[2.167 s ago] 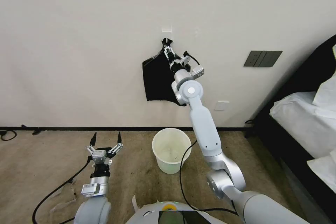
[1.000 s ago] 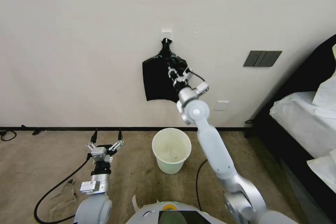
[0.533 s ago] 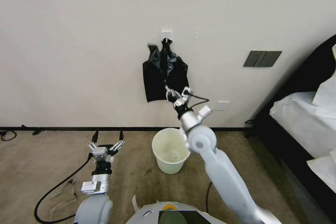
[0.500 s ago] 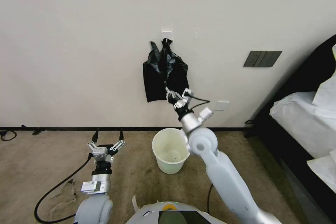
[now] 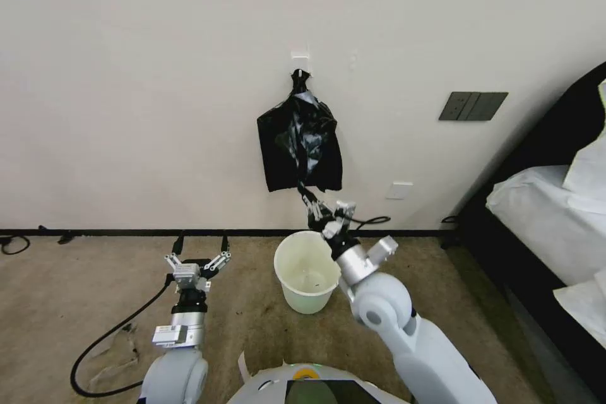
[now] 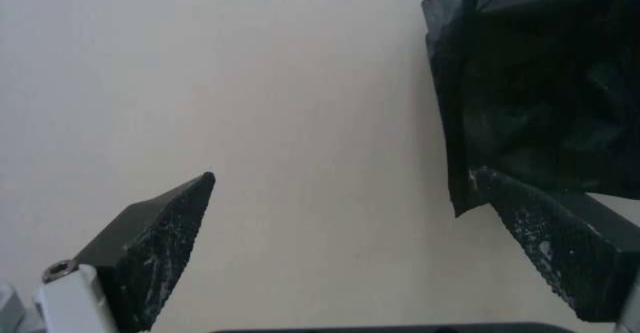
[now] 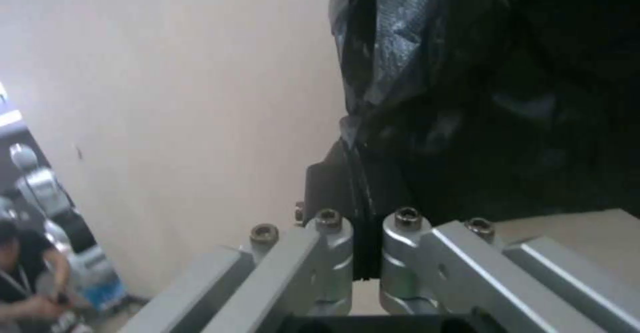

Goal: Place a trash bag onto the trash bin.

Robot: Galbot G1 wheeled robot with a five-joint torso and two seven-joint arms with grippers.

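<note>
Hanging on the far wall we see the trash bag [image 5: 299,142], our right gripper [image 5: 314,206] pinching its lower edge, trash bin [image 5: 308,270] on the floor just below, left gripper [image 5: 201,251] spread wide, low left.

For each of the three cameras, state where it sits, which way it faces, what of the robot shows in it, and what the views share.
Head view: on the robot's head, facing forward and down at the wall, the trash bin and the carpet; both arms show, the left hand open, the right hand pinching the trash bag.
Left wrist view: on the left wrist, facing the wall; its two open fingertips show.
Right wrist view: on the right wrist, facing the wall; the right hand is shut on the trash bag.
Shared: all three show the black plastic on the wall.
</note>
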